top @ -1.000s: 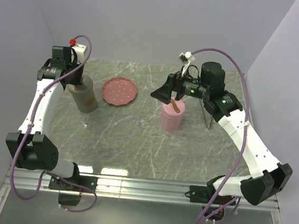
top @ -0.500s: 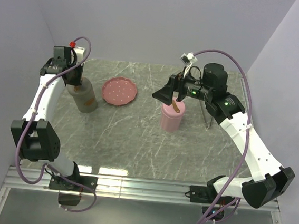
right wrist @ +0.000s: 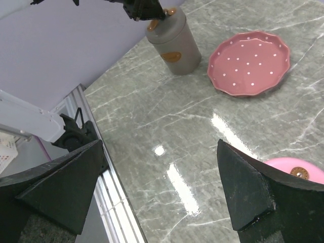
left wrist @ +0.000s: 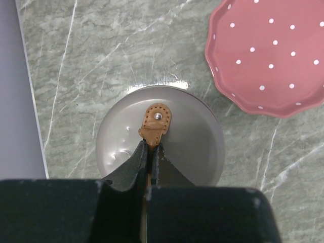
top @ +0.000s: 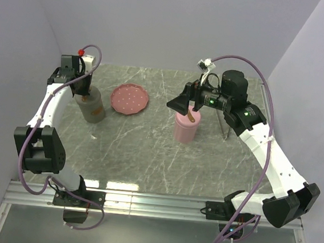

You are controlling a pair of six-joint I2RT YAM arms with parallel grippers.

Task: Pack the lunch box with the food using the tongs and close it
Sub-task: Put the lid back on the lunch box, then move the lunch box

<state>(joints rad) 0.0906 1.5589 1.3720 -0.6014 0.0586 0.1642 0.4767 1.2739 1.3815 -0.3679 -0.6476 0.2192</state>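
Pinching the brown tab point(left wrist: 156, 119) on top of the grey container point(left wrist: 195, 147), the left gripper point(left wrist: 148, 151) has its jaws pressed together on the strap, wrist tilted above the lid. The lid looks flat on the grey container; can't tell if it is fully seated.

Right gripper point(right wrist: 160, 147) is spread wide and holds nothing. It hangs well above the pink container point(top: 185, 130), offset toward the plate side. The pink container's lid is on, with its own brown tab.

Food: none visible in any view. The pink dotted plate point(top: 129, 99) lies between the two containers and shows bare in both wrist views. Judged: pieces already packed and the tong work is done.

Tongs point(top: 225, 129): a thin rod-like thing on the table point(top: 136, 153) beside the right forearm is likely them, but it's too small to be sure. Neither claw has them.

Left to do, judged: closing only. That means seating or stacking whatever the left claw is handling by the tab, and possibly joining grey and pink, which stand well apart.

In the way: the plate sits near the grey container, on the line toward the pink one. The right claw occupies the space over the pink lid, so anything brought there would meet it. Risk: the tab is a thin hold, so the grey container could swing or tip if it's carried by it.
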